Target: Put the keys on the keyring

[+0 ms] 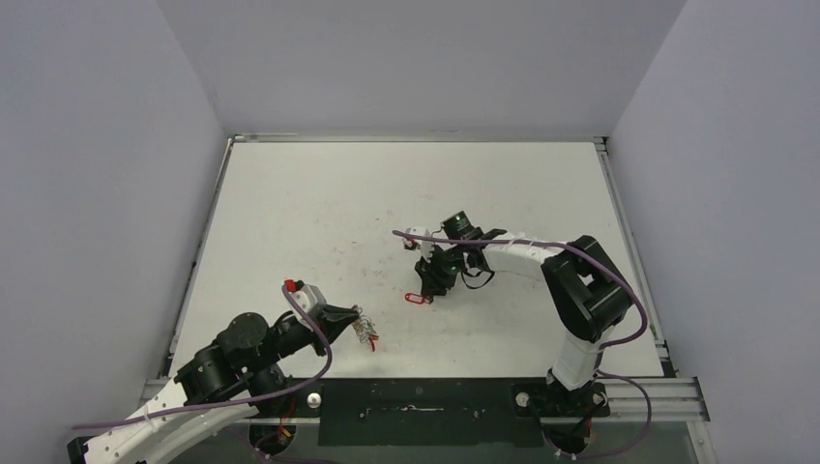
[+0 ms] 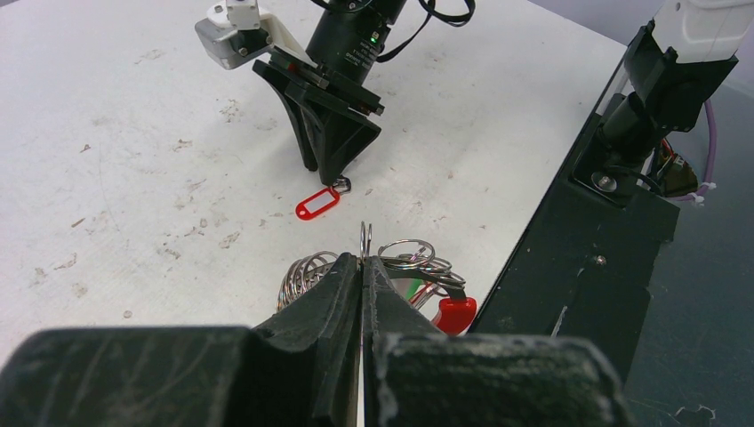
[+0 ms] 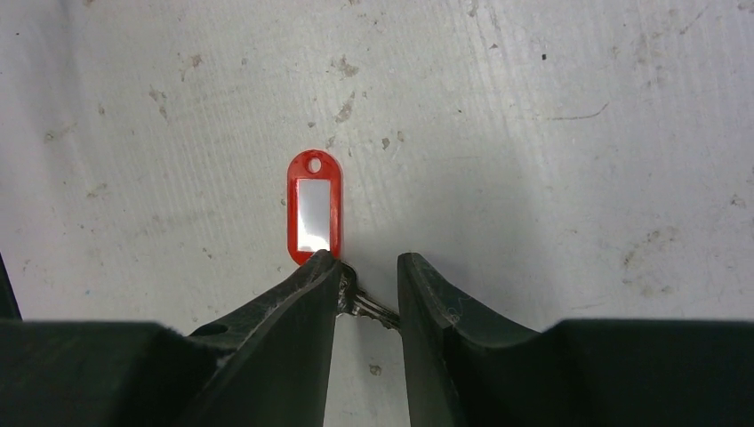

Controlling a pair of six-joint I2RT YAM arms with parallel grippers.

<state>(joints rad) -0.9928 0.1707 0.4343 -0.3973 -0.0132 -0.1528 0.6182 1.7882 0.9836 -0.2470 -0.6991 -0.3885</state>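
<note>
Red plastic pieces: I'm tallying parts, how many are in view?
2. One tag lies flat on the table, its metal end between the right gripper's fingertips; the other piece sits in the ring bundle pinched by the left gripper. More may be hidden in that bundle.

Key tag (image 3: 314,209) glossy red plastic; table (image 3: 551,133) scuffed matt.

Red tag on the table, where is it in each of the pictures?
Top external: the red tag lies near the middle, just left of the right gripper.
Left wrist: centre, above the middle, beyond the keyring, close to the right gripper.
Right wrist: left of centre, just beyond the right gripper.
Shared landmark: the right gripper, its tips right beside the tag.
</note>
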